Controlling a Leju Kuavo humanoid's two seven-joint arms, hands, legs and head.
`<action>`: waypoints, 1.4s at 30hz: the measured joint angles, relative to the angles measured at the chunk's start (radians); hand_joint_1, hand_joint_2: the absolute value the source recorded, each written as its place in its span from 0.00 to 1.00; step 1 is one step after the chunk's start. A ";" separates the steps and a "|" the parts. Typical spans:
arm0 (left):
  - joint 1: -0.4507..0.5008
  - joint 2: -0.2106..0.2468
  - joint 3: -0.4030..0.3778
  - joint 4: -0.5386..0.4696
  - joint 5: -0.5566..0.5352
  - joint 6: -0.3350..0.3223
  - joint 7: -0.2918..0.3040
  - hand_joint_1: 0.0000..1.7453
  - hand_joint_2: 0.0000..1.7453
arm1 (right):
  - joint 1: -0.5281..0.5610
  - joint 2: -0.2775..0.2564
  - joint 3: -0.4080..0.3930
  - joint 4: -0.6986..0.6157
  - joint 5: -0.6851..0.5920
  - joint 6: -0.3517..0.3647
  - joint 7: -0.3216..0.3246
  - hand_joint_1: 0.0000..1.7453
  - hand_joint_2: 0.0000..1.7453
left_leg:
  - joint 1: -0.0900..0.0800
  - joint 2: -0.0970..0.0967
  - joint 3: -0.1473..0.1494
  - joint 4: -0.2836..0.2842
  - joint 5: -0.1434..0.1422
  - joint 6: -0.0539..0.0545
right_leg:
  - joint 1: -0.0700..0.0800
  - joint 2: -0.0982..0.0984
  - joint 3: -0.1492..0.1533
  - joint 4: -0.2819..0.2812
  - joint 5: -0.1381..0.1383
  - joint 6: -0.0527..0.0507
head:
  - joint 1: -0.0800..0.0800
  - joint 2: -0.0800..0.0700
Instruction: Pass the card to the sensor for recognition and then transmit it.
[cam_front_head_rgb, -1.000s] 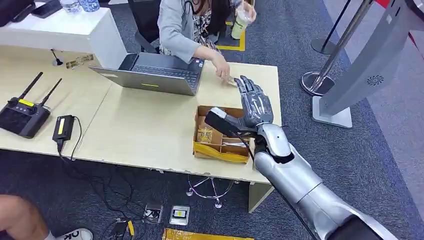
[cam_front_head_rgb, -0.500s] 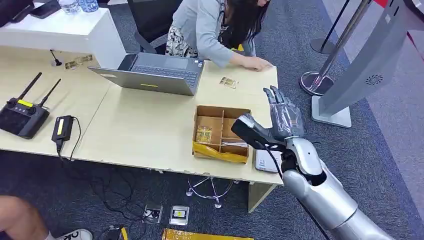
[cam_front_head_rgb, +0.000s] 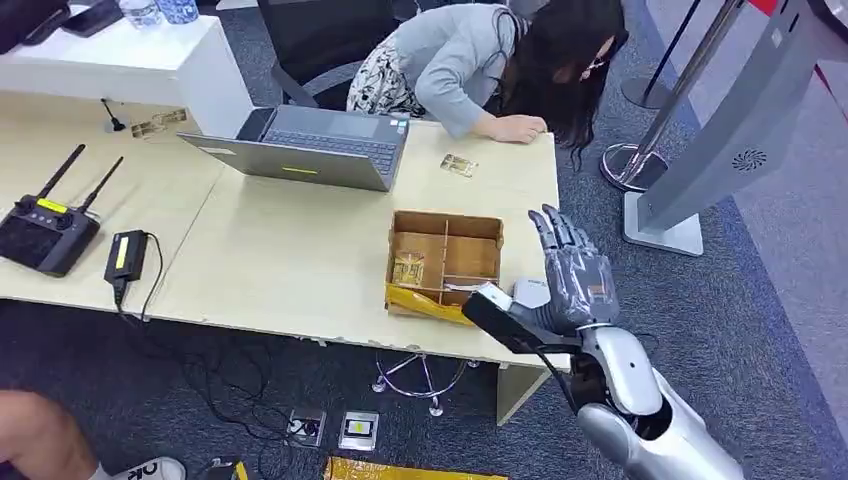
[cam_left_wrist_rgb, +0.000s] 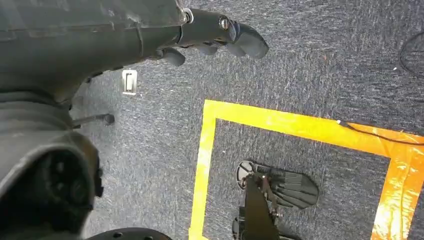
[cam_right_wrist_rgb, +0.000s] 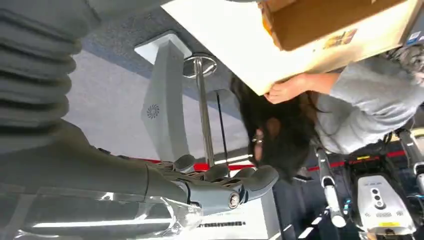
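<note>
A small patterned card (cam_front_head_rgb: 458, 165) lies flat on the light table (cam_front_head_rgb: 280, 250), near its far right corner. My right hand (cam_front_head_rgb: 563, 283) hovers over the table's near right edge, well short of the card, fingers spread and holding nothing. Behind it a white flat device (cam_front_head_rgb: 530, 292) lies on the table, partly hidden. The right wrist view shows the same hand (cam_right_wrist_rgb: 220, 186) bare. My left hand (cam_left_wrist_rgb: 215, 37) hangs over the carpet with nothing in it.
An open cardboard box (cam_front_head_rgb: 470, 225) with dividers and more cards stands left of my right hand. A person (cam_front_head_rgb: 470, 60) leans over the far edge, one hand (cam_front_head_rgb: 515, 128) on the table. A laptop (cam_front_head_rgb: 310, 150), a controller (cam_front_head_rgb: 45, 230) and a grey stand (cam_front_head_rgb: 720, 140) are around.
My right hand has drawn back from beside the card at the far side to the near right edge. The person has bent forward over the table corner.
</note>
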 joint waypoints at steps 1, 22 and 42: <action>0.000 0.000 0.000 0.000 0.000 0.001 0.000 0.00 0.00 | 0.001 0.000 0.005 -0.004 0.012 0.005 0.003 0.00 1.00 | 0.000 0.000 0.000 0.000 0.000 0.000 | 0.000 0.000 0.000 0.000 0.000 0.000 | 0.000 0.000; -0.006 -0.002 0.000 0.000 -0.018 0.002 0.013 0.00 0.00 | 0.009 0.045 0.092 0.034 0.101 0.063 0.053 0.00 1.00 | 0.000 0.000 0.000 0.000 0.000 0.000 | 0.000 0.000 0.000 0.000 0.000 0.000 | 0.000 0.000; -0.018 -0.006 0.000 0.000 -0.039 0.000 0.035 0.00 0.00 | -0.007 0.114 0.137 0.187 0.075 -0.016 0.026 0.00 1.00 | 0.000 0.000 0.000 0.000 0.000 0.000 | 0.000 -0.001 0.000 0.000 0.000 0.000 | 0.000 0.000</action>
